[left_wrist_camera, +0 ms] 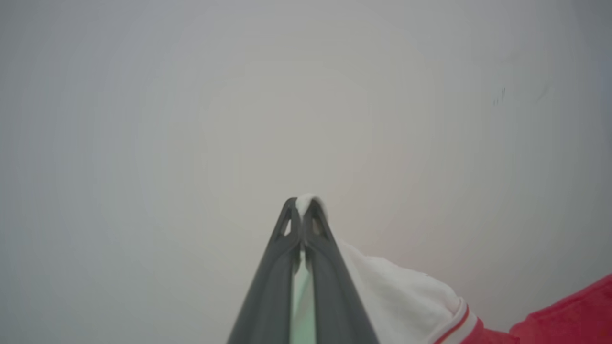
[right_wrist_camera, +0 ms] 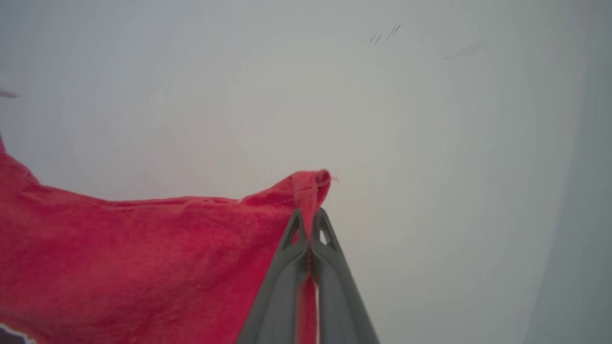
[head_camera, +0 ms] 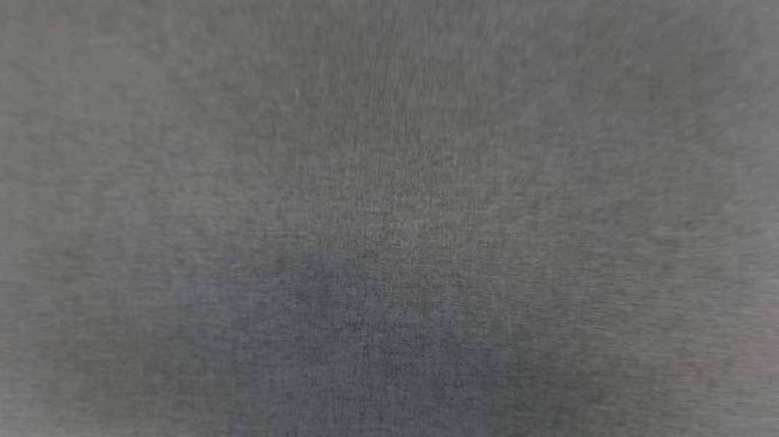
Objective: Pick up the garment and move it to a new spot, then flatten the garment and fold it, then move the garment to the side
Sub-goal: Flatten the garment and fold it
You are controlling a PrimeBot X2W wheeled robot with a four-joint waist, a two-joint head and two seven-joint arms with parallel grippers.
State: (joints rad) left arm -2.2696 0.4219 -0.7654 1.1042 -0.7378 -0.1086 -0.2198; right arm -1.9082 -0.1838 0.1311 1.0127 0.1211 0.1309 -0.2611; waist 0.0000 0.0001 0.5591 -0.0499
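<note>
The garment [right_wrist_camera: 143, 267] is a red shirt with a white sleeve [left_wrist_camera: 406, 296] edged in red-and-white trim. In the right wrist view my right gripper [right_wrist_camera: 311, 212] is shut on a red corner of the garment, and the red cloth spreads away to the left over a pale surface. In the left wrist view my left gripper [left_wrist_camera: 302, 203] is shut on the tip of the white sleeve, which trails to the lower right toward the red body [left_wrist_camera: 569, 315]. The chest lettering barely shows at the lower left edge of the right wrist view.
A pale grey-white surface [right_wrist_camera: 430, 143] lies behind both grippers, with a few small dark marks [right_wrist_camera: 382, 36] on it. The head view is a blurred grey expanse [head_camera: 389, 218] with a darker patch low in the middle.
</note>
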